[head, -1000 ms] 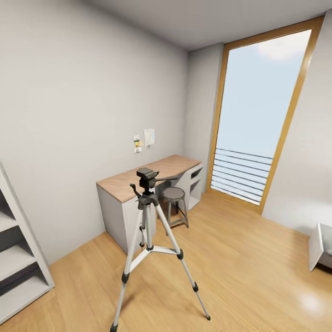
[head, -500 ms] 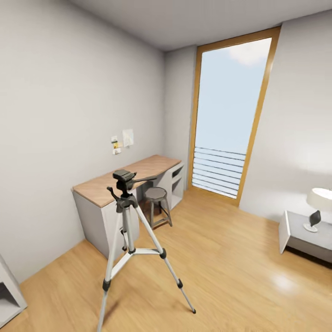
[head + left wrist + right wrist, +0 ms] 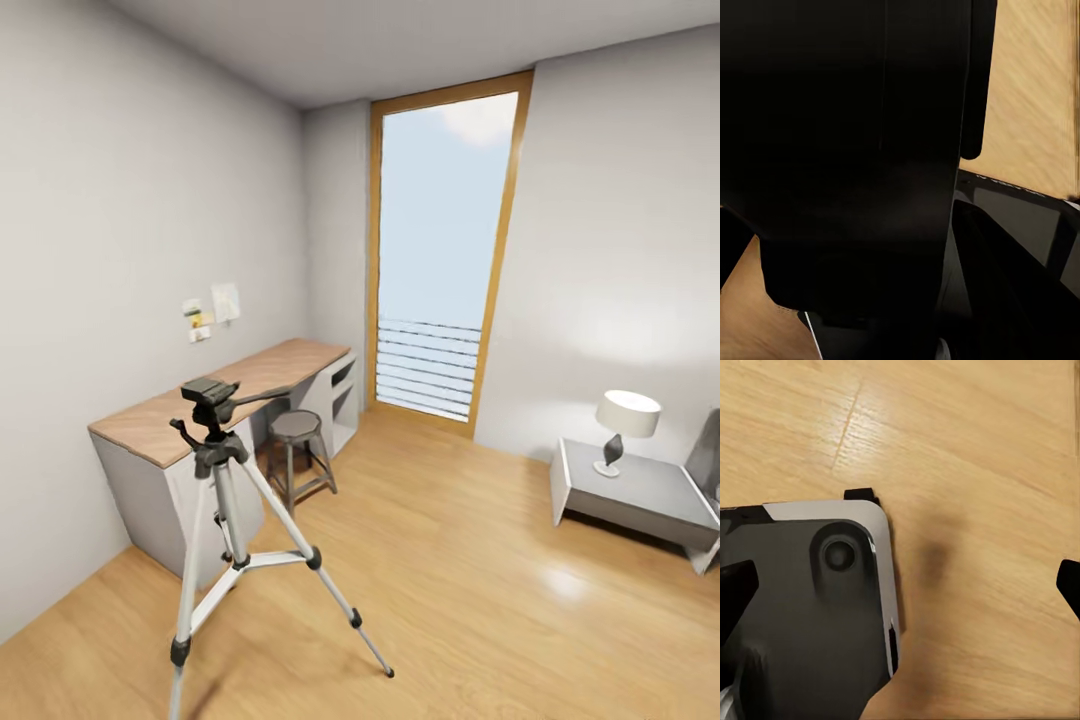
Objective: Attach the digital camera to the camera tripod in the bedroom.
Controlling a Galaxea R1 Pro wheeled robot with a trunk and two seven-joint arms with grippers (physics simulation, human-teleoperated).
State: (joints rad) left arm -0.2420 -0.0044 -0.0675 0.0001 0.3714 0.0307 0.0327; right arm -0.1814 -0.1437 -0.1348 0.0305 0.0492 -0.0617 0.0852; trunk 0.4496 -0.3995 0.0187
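Observation:
The camera tripod (image 3: 213, 452) stands on the wood floor at the left of the head view, in front of the desk. It has silver-white legs, black joints and a dark grey pan head (image 3: 208, 391) with a long handle. Nothing sits on that head. The digital camera is out of view. In the right wrist view my right gripper (image 3: 903, 585) is open over bare floor, one fingertip (image 3: 736, 585) at each side, with nothing between them. A black mass (image 3: 855, 172) blocks most of the left wrist view, so the left gripper's state is unclear.
A wood-topped desk (image 3: 230, 385) runs along the left wall with a grey metal stool (image 3: 296, 428) beside it. A tall window (image 3: 440, 260) is at the back. At right are a low grey nightstand (image 3: 640, 490) and a lamp (image 3: 625, 420). My own base (image 3: 802, 615) is below the right gripper.
The head view has swung to the right, so everything has shifted left. The white shelf has left the picture and the nightstand with its lamp has come in. The tripod itself has not moved.

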